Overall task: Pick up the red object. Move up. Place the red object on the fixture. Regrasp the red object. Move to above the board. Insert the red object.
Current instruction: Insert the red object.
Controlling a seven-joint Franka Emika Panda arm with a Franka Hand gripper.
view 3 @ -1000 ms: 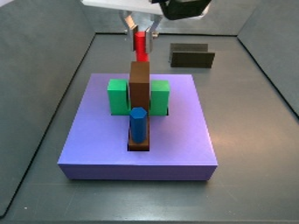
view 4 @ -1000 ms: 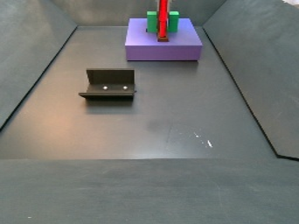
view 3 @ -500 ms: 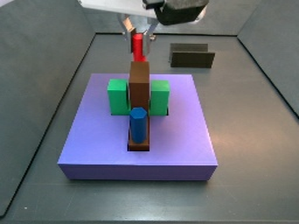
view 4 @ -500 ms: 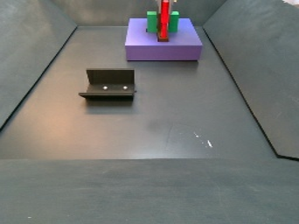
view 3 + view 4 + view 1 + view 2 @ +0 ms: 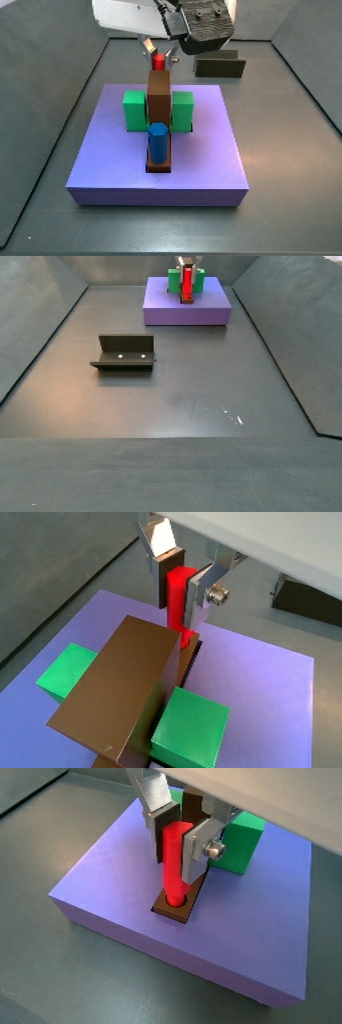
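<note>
You are holding the red object (image 5: 175, 863) upright between the gripper's (image 5: 181, 836) silver fingers (image 5: 202, 585), clamped near its top so the lower end is hanging free to enter the board (image 5: 114, 878). Its tip is sitting at the dark slot behind the brown bar (image 5: 118, 692), beside the green blocks (image 5: 189, 726). The fixture (image 5: 124, 352) is standing well apart, empty.

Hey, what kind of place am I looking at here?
Probably a real robot assembly cell: a plain grey walled floor, a fixture, and a lavender board of blocks. The gripper above the board holds the red object in its jaws.
</note>
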